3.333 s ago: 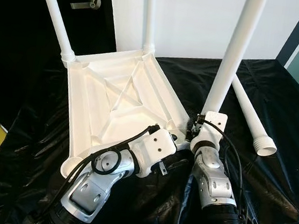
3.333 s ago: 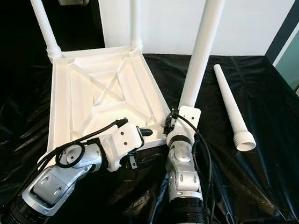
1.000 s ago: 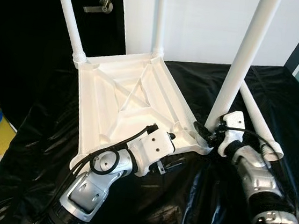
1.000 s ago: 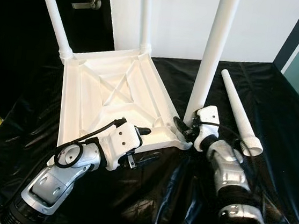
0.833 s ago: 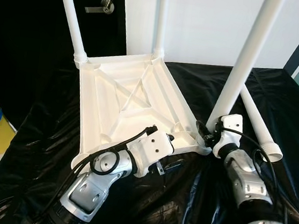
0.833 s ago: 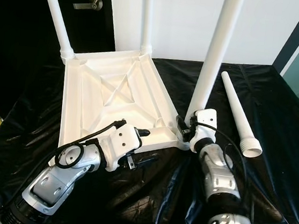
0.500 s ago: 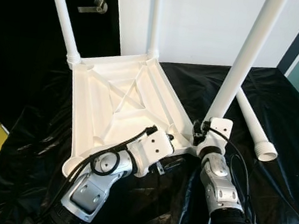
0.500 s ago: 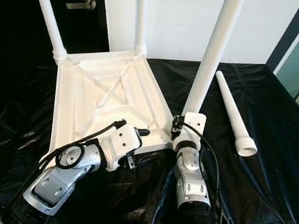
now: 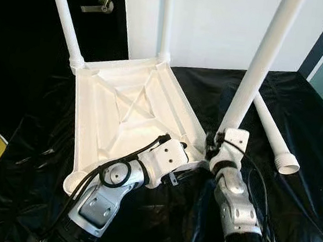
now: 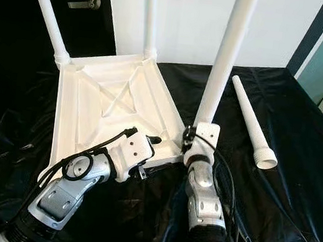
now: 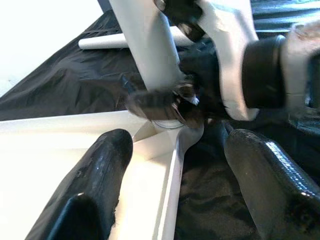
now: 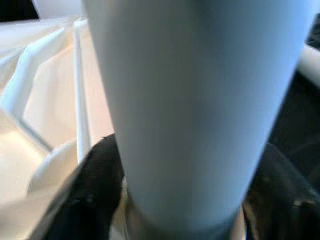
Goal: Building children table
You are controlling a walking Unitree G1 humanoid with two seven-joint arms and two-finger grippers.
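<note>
An upturned white tabletop lies on black sheeting, three legs rising from its corners. The right gripper clasps the base of the near-right leg, fingers closed around it. The left gripper, fingers spread wide, straddles the tabletop's rim beside that leg. A loose fourth leg lies right of the tabletop.

Inverted white plastic table with three legs upright in its corners; fourth leg lying loose beside it.
</note>
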